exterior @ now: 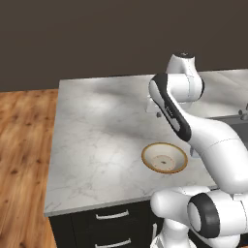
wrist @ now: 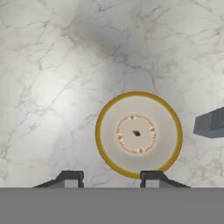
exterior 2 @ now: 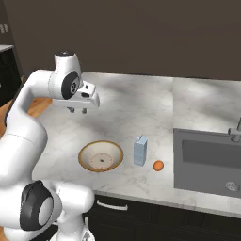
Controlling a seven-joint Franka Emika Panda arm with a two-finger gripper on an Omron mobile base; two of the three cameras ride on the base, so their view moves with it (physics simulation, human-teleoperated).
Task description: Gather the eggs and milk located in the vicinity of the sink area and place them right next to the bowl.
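The cream bowl (exterior: pixel 164 158) (exterior 2: pixel 100 156) (wrist: pixel 138 134) with a golden-brown rim sits empty near the counter's front edge. Right of it in the right base view stands the light blue milk carton (exterior 2: pixel 140 150) (wrist: pixel 210 123), upright and close to the bowl. An orange-brown egg (exterior 2: pixel 158 165) lies just beyond the carton, toward the dark sink (exterior 2: pixel 207 162) (exterior: pixel 238 125). The pale cream egg is out of view. My gripper (exterior 2: pixel 78 111) (exterior: pixel 154 114) (wrist: pixel 111 178) hangs open and empty above the counter, behind the bowl and pointing down.
The marble counter (exterior: pixel 97 135) stretches wide to the left and behind the bowl. A metal tap (exterior 2: pixel 234 129) stands at the sink's back edge. Dark drawers (exterior: pixel 112 214) run under the front edge, with wooden floor (exterior: pixel 24 160) to the left.
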